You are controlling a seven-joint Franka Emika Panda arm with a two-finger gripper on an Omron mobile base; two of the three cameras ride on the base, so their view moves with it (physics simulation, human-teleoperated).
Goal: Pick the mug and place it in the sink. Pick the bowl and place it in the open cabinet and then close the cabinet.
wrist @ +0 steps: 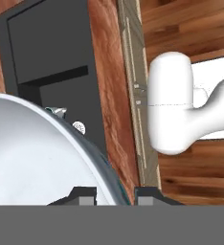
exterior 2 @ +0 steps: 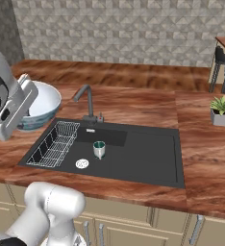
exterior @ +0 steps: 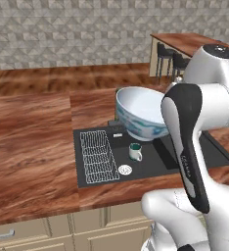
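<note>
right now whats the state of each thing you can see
mug: upright in the sink
bowl: lifted, tilted, rim pinched by the gripper
gripper: shut on the bowl rim
sink: dry, wire rack at one end

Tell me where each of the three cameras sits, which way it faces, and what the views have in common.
Left base view: behind the arm to its left, looking forward and down at the sink; the white arm rises at lower right, carrying the bowl.
Right base view: behind to its right, facing the same sink with the mug inside; the arm rises at left.
Hand view: on the hand, looking down along the gripper, whose fingertips straddle the bowl's rim; the white base shows at right.
Shared: all three show bowl and sink.
</note>
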